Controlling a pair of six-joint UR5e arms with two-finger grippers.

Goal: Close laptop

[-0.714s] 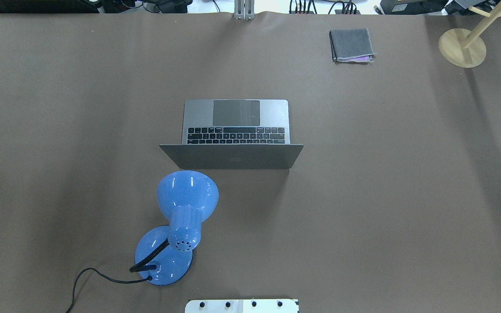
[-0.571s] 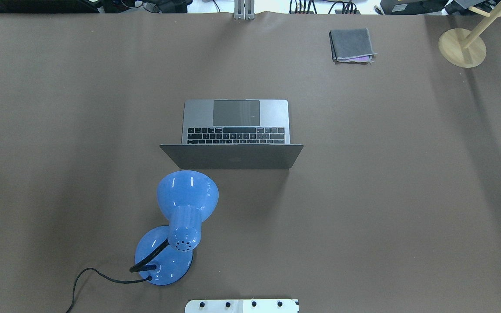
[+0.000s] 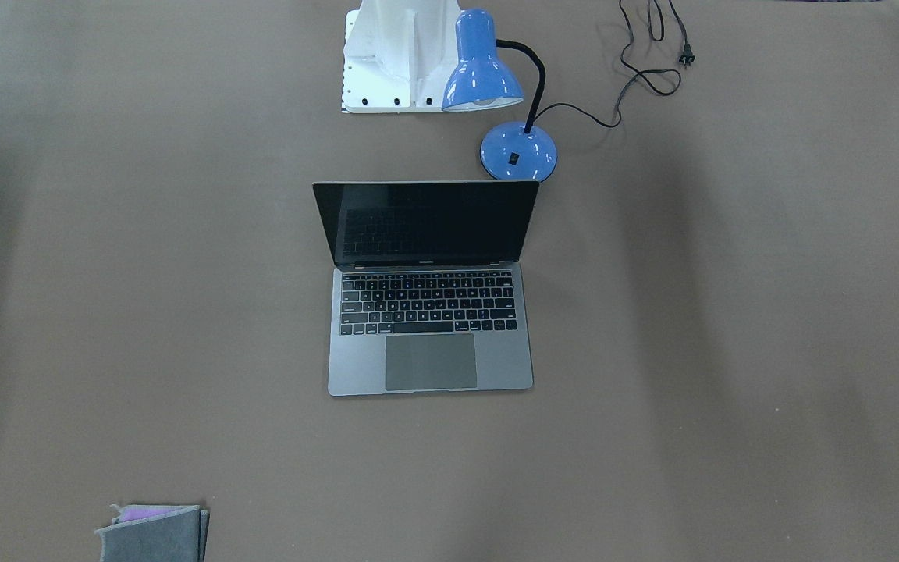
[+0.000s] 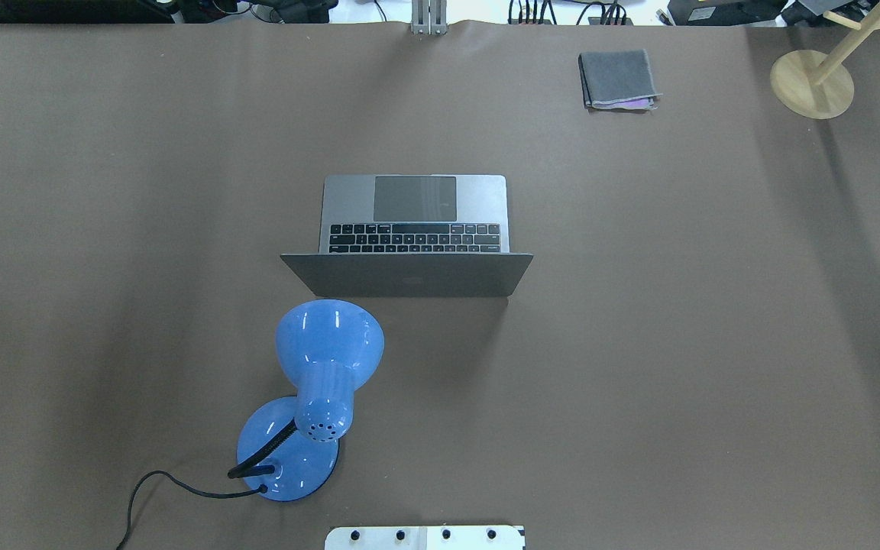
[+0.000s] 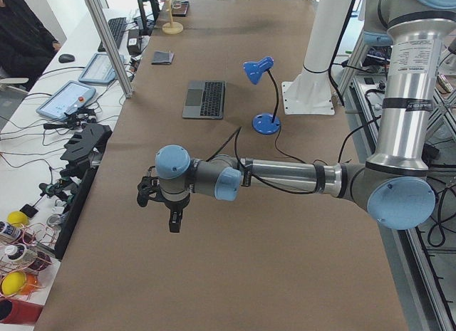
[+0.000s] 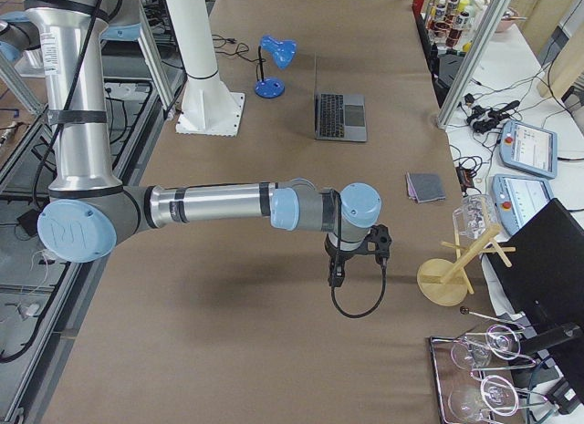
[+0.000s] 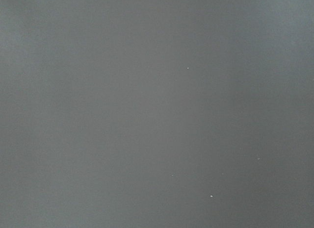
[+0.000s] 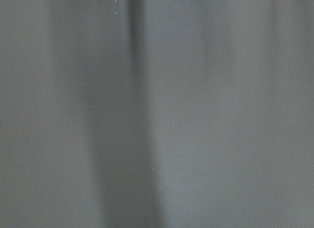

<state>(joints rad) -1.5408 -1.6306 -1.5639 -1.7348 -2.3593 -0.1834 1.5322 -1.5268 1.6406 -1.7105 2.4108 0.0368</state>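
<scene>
— Laptop [image 4: 413, 229], the slim space-grey metal one with black keys; where is it?
— Near the middle of the brown tabletop [image 4: 677, 321]; it stands open, lid raised steeply, dark glossy screen facing away from the robot's white base plate [image 3: 391, 55]; its grey trackpad lies on the far side of the keys.
— What sits near the laptop?
— A glossy blue gooseneck desk lamp [image 4: 329, 344], just behind the lid toward the robot's left, black cord trailing off; a small folded grey felt pouch [image 4: 618, 79] and a round-footed pale wooden stand [image 4: 811, 82] lie well apart at the far right.
— And the left pincer [image 5: 158, 210]?
— It hangs over the tabletop at the robot's left end, well apart from the laptop; only the side view shows it, so I cannot tell whether it is spread or pressed together.
— The right pincer [image 6: 358, 260]?
— Over the opposite end, near the wooden stand; again I cannot tell its state; both wrist cameras give only blurred plain surface.
</scene>
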